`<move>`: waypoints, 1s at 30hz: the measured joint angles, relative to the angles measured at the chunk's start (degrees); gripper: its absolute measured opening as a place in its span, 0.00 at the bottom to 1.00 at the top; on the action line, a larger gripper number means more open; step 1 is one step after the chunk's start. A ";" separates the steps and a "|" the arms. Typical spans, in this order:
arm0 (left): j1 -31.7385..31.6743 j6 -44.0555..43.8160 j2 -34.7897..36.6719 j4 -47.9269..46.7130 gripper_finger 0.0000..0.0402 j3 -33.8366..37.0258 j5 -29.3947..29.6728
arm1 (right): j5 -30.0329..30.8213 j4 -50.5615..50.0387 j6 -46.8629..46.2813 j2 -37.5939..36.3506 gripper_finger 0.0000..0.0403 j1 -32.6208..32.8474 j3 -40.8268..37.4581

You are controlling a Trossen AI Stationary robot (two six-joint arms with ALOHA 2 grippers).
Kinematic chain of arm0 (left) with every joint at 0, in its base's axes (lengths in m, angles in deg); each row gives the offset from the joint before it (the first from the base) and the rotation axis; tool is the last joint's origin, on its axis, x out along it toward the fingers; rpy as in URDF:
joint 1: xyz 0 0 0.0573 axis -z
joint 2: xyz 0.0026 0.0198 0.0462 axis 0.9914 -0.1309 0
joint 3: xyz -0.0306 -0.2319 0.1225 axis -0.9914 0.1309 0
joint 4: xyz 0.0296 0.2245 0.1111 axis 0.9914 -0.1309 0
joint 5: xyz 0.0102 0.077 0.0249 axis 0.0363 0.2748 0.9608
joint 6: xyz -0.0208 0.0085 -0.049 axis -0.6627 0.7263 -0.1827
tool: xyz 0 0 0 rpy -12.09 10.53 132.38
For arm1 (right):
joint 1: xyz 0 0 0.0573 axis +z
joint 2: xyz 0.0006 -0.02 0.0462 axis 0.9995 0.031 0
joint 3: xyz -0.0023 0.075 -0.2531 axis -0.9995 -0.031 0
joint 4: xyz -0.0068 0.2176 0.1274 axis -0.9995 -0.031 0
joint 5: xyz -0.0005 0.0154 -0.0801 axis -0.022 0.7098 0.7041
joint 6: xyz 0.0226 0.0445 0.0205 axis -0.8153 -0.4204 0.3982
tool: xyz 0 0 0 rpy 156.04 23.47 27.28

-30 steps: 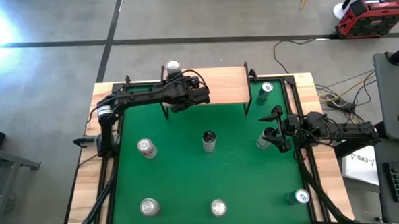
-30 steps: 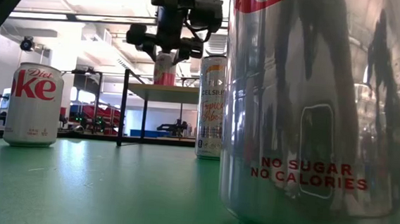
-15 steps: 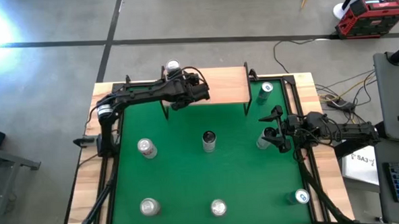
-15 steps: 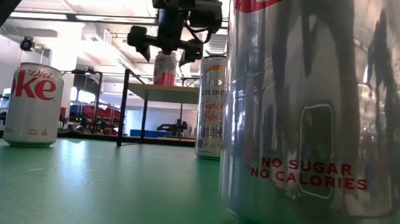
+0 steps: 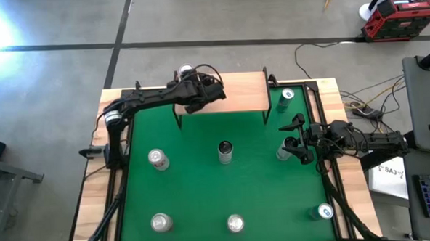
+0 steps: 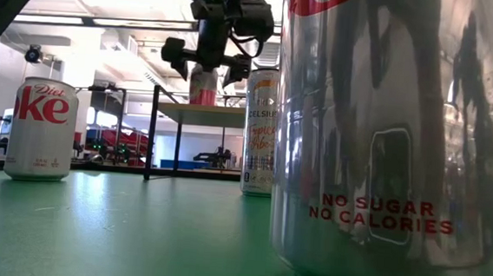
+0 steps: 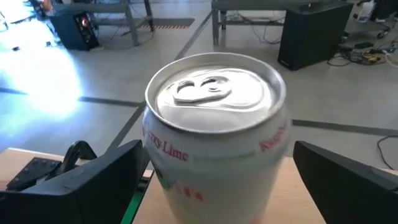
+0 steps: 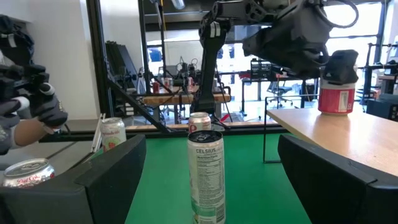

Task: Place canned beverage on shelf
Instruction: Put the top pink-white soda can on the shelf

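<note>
The high view shows the left gripper [image 5: 186,84] up at 12 o'clock on the table, over the left end of the shelf [image 5: 232,92]. Its fingers are spread wide and hold nothing. A red and white can [image 6: 202,84] stands upright on the shelf, right under that gripper, and the fingers sit on each side of the can top without touching it. The left wrist view looks down on the can's silver lid [image 7: 214,92], with the dark fingers [image 7: 93,180] apart from it. The right gripper [image 5: 297,140] waits at 3 o'clock on the green mat [image 5: 196,187], fingers apart, next to a silver can [image 5: 284,153]. A tall Celsius can [image 5: 225,151] stands in the middle of the mat.
</note>
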 joint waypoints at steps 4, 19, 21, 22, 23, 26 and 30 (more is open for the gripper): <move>-1.19 2.24 0.00 1.80 1.00 0.02 -1.50 | -0.01 0.02 0.00 -0.02 0.89 -0.01 0.00; -3.54 10.26 0.00 5.80 0.85 0.02 -5.67 | 0.00 0.01 0.00 -0.02 0.89 -0.02 -0.02; -3.59 10.25 0.00 5.79 0.80 0.02 -5.67 | 0.00 0.02 0.00 -0.02 0.89 0.00 0.00; -3.58 10.24 0.00 5.83 0.78 0.02 -5.67 | -0.01 0.01 0.00 -0.01 0.89 0.00 0.00; -3.56 10.21 0.00 5.85 0.75 0.02 -5.65 | -0.01 0.00 0.00 -0.02 0.89 0.00 -0.01; -3.56 9.94 0.00 5.83 0.70 0.02 -5.64 | -0.01 0.00 0.00 -0.02 0.89 -0.02 0.00; -3.52 8.82 0.00 5.67 0.69 0.02 -5.62 | -0.01 0.00 0.00 -0.01 0.89 -0.01 -0.01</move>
